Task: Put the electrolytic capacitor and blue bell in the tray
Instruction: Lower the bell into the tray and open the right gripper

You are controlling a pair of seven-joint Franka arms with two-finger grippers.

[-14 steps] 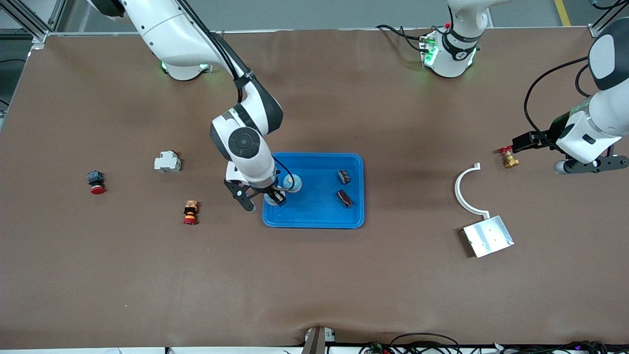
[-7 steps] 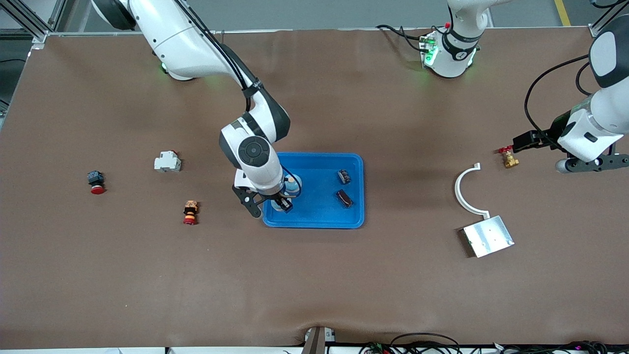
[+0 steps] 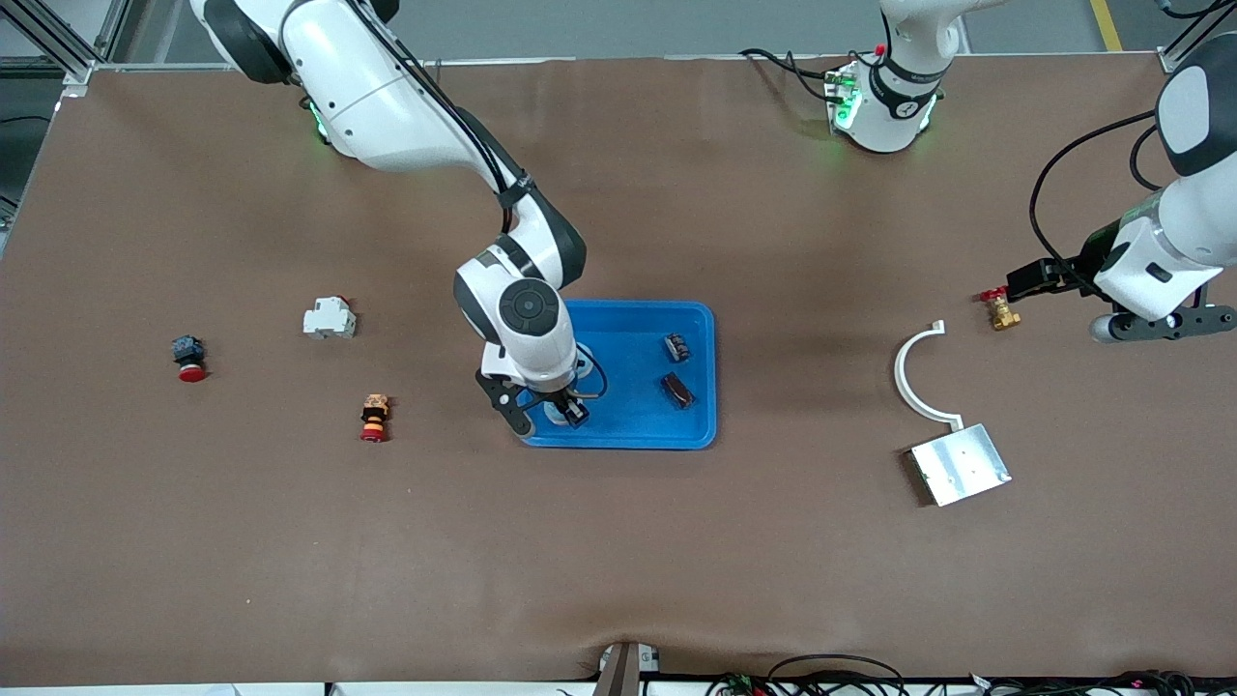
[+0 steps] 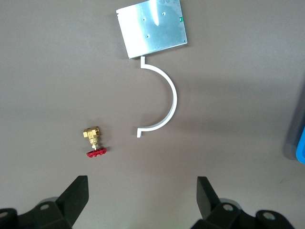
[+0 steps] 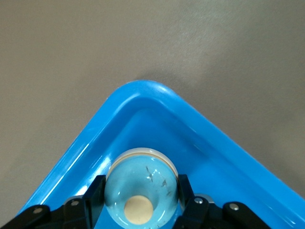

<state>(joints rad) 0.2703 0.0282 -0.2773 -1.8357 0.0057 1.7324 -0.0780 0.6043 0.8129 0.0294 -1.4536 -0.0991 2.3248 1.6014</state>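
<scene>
Brown-covered table; grey floor along its edge.

The left claw hung over bare brown table, its two dark fingers spread wide apart with nothing between them. Under it lay a small brass valve with a red handle, a white half-ring bracket beside it, and a flat silver plate touching the bracket's end. A bright-blue tray rim showed at the picture's edge
</scene>
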